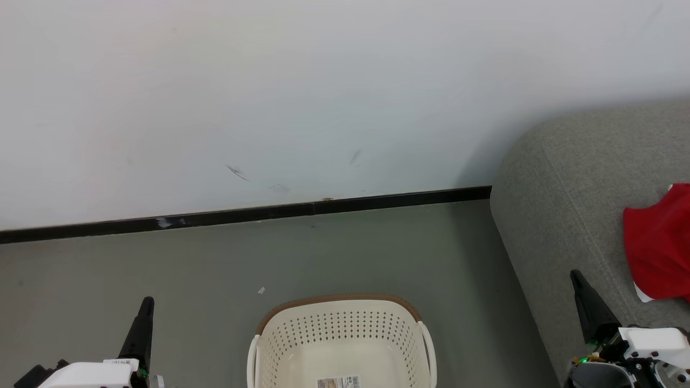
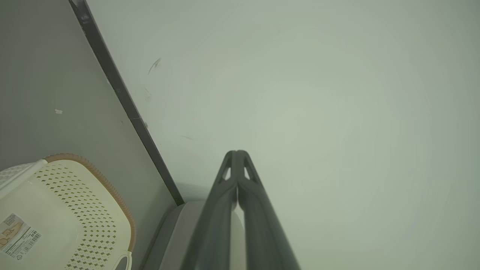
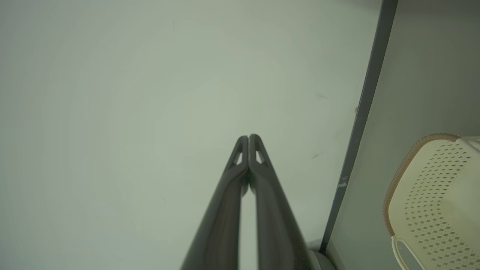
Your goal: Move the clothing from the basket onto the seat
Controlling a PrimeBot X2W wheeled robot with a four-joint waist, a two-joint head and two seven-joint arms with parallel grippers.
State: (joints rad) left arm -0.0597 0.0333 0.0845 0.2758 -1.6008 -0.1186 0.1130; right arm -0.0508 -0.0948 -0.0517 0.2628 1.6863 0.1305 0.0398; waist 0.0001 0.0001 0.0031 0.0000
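Baskets: one basket (image 1: 339,331), cream with a brown rim.
Seats: one grey seat (image 1: 560,205), right of the basket.
Clothing: one red garment (image 1: 657,242) I can count, lying on the seat.
Pincers: two, both mine: left pincer (image 1: 147,302) to the basket's left, right pincer (image 1: 576,276) to its right.
Stickers: one barcode sticker (image 1: 338,382) inside the basket.
Scraps: one white scrap (image 1: 261,290) just beyond the basket's rim.

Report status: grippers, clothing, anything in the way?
Left gripper shut, right gripper shut, both empty. Clothing on seat. Basket interior bare where visible. Nothing seen in the way.
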